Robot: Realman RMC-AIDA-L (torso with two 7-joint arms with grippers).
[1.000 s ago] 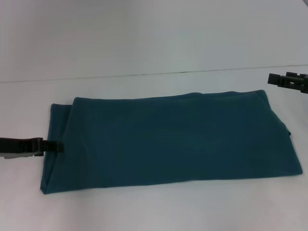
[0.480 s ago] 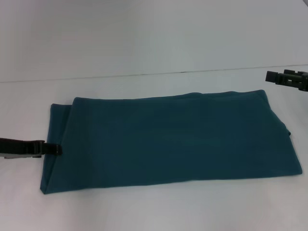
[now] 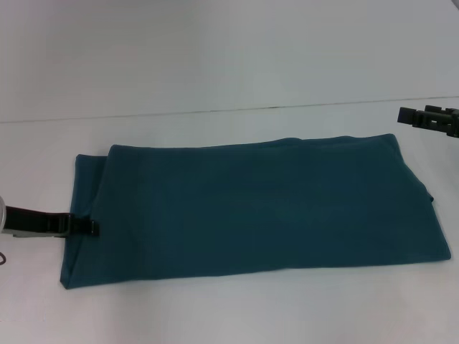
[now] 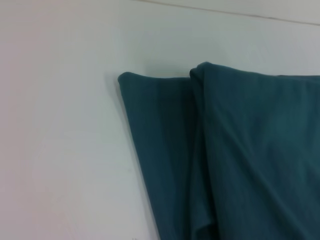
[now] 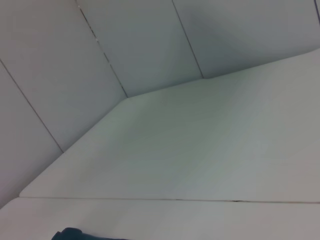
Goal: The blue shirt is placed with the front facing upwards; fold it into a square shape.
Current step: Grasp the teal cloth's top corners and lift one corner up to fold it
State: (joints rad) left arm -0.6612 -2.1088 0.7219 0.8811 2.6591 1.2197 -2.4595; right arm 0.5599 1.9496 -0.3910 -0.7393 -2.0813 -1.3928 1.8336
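Desk (image 3: 215,315): white, bare around the cloth.
Blue shirt (image 3: 251,211): folded band mid-desk, long axis left-right, plain side up.
Left end effector (image 3: 86,227): tip over the shirt's left edge; finger state unclear.
Right end effector (image 3: 430,118): raised beyond far right corner; unclear.

Blue shirt (image 3: 258,208) lay folded into a long band across the white desk (image 3: 229,308).

It was dark teal-blue, plain side up, no lettering or collar showing, and it sat flat as a wide rectangle running left to right, smooth over most of its top. At the left end a lower layer stuck out past the upper fold, making a stepped edge; the left wrist view showed those two layers (image 4: 225,160) with a soft crease between them. The right end slanted outward toward the near corner, with a small tuck of cloth peeking from that side.
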